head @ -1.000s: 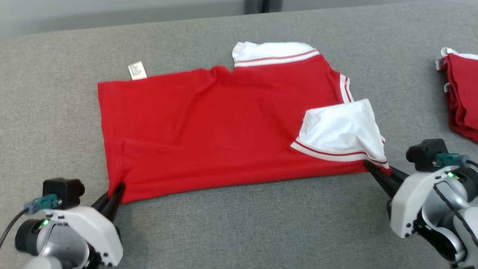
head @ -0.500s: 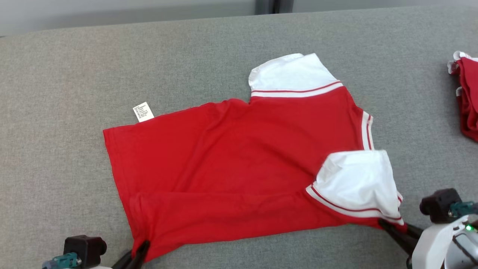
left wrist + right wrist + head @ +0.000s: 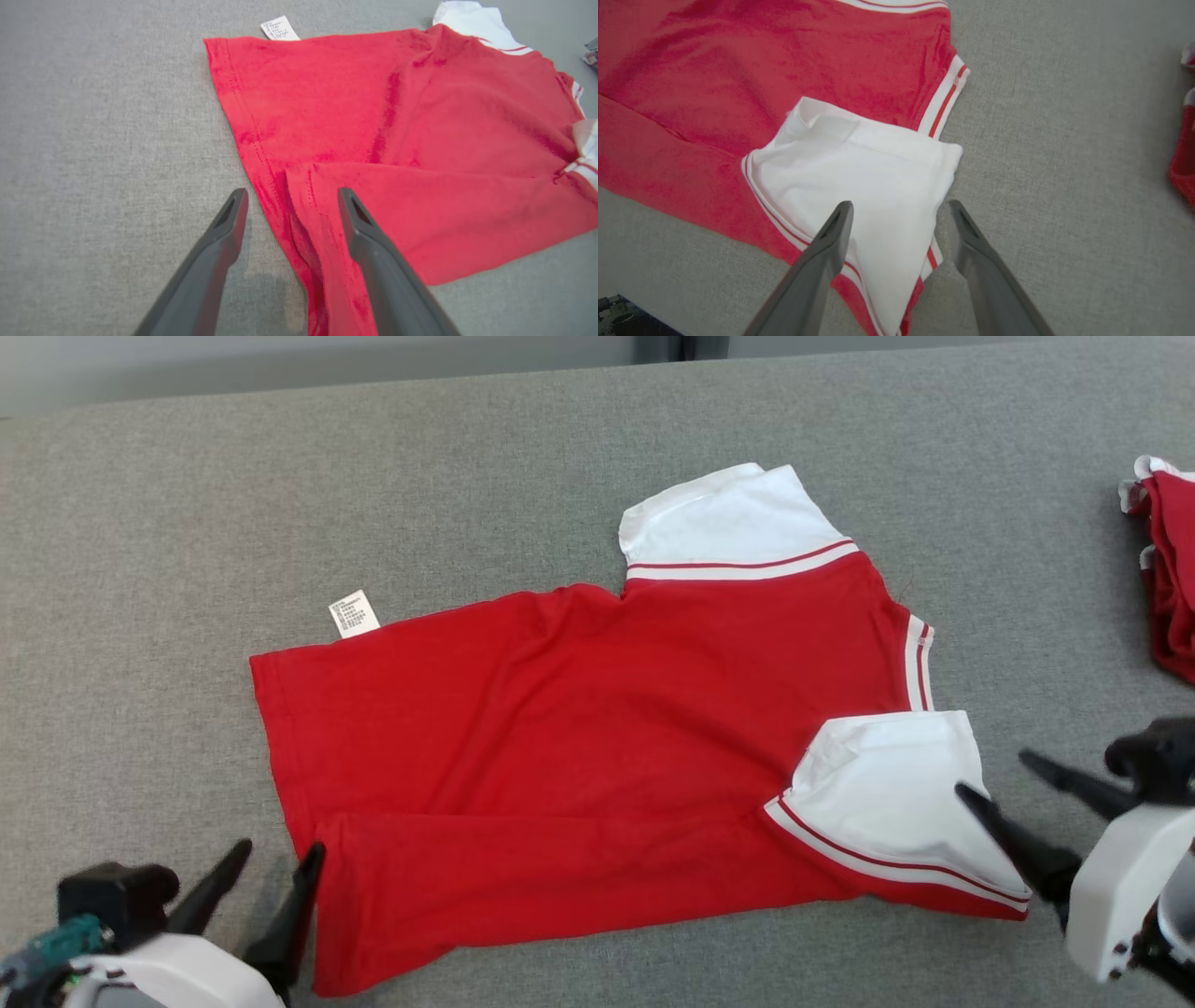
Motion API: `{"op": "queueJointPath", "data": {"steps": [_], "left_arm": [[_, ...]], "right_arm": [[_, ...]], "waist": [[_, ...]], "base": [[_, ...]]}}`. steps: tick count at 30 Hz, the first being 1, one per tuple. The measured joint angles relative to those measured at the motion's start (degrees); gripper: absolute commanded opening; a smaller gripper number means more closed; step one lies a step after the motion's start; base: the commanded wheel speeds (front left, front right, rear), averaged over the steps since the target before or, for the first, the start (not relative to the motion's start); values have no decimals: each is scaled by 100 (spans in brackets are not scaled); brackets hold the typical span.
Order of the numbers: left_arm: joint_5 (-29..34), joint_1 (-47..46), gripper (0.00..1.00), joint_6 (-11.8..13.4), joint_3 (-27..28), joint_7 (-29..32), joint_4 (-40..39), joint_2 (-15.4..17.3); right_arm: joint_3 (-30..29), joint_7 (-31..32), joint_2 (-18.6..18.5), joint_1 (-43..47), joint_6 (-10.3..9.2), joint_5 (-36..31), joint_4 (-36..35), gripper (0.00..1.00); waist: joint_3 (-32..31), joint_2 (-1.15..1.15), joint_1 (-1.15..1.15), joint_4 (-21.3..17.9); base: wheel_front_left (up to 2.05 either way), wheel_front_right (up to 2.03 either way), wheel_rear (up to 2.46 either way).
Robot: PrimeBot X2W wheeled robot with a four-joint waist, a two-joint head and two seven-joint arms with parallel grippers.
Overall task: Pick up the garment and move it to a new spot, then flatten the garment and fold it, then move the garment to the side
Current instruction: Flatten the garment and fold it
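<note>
A red garment [image 3: 579, 756] with white, stripe-edged sleeves is spread mid-frame on the grey surface [image 3: 187, 523], lower edge folded up. At its lower corners, the left gripper [image 3: 280, 847] and right gripper [image 3: 992, 772] are seen spread apart.

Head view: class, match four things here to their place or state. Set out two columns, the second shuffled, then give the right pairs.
Column 1
1. care label
2. left gripper
3. near white sleeve
4. second red garment

Column 2
A. open, at the near left corner of the red shirt
B. at the right edge of the view, apart from the shirt
C. folded over onto the shirt's red body, at the near right
D. sticking out past the shirt's far edge, at the left

Pairs: 1-D, 2-A, 3-C, 4-B
</note>
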Motion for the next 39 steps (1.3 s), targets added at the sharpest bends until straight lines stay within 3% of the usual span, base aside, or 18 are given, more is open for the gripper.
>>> {"op": "queueJointPath", "data": {"steps": [4,7,11,12,18,31,39], "left_arm": [[44,-486,100,27,179,134,-271,253],[77,-1155,100,23,140,307,-187,300],[96,-2035,100,-15,-63,483,541,222],[140,-2398,100,-29,-182,525,944,165],[202,-3162,100,-234,-520,606,1936,2],[311,-4027,100,-631,-970,579,2907,-178],[309,-4389,100,-735,-1059,527,3170,-248]], "right_arm": [[-98,67,-208,-870,0,-52,-182,100],[55,137,-165,-1684,1,-85,107,100],[414,130,32,-2657,0,-288,973,100],[656,35,199,-3085,1,-403,1474,100],[1179,-572,600,-4183,1,-708,2921,100],[1664,-1341,896,-5326,1,-950,4969,100],[2003,-1570,1081,-5664,1,-767,5556,100]], "waist": [[139,0,0,-20],[275,0,0,31],[401,0,0,211],[455,0,0,311],[642,0,0,561],[882,0,0,973],[1004,0,0,942]], "base": [[0,0,0],[0,0,0],[0,0,0],[0,0,0],[0,0,0],[0,0,0],[0,0,0]]}}
